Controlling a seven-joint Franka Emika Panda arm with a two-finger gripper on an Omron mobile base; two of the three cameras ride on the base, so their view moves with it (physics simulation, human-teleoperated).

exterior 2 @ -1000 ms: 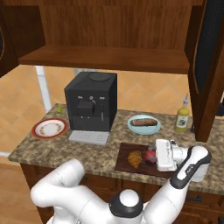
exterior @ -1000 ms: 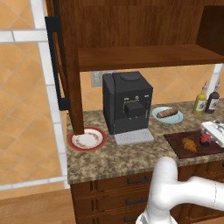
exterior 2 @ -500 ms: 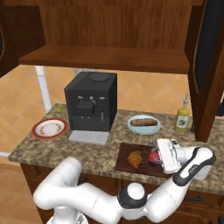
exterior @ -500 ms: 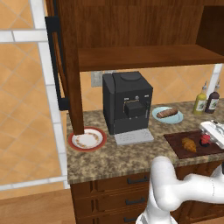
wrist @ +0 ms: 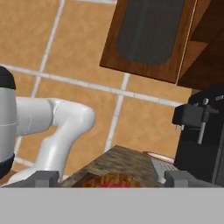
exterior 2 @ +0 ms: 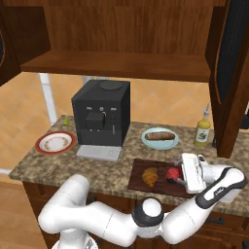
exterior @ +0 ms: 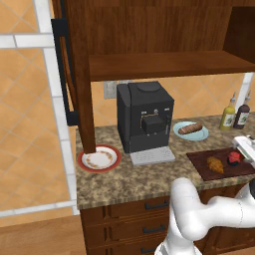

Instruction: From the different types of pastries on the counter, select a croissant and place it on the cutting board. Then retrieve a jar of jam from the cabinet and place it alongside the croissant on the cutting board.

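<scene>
On the cutting board [exterior 2: 158, 187] [exterior: 199, 162] lies the croissant [exterior 2: 150, 176] [exterior: 215, 164], with the red-lidded jar of jam [exterior 2: 172, 175] [exterior: 233, 158] standing just to its right. My gripper [exterior 2: 179, 176] [exterior: 240, 153] lies level over the board's right end and points at the jar. In the hand view the gripper [wrist: 112, 178] is open: its fingertips [wrist: 43, 178] sit wide apart, and a sliver of the jar's red lid [wrist: 109, 184] and the croissant [wrist: 117, 178] shows between them. The longer brown pastry [exterior 2: 159, 136] [exterior: 191, 129] rests on a blue plate behind the board.
A black coffee machine [exterior: 145, 122] [exterior 2: 101, 119] stands mid-counter beside a red-rimmed plate [exterior: 98, 158] [exterior 2: 55, 142]. Sauce bottles [exterior: 228, 115] [exterior 2: 202, 131] stand at the back right. The cabinet's open doors [exterior: 69, 74] [exterior 2: 233, 73] hang at both sides above the counter [exterior: 124, 184].
The hand has drawn back a little to the right, away from the jar on the board's right end, and the whole arm has shifted with it.
</scene>
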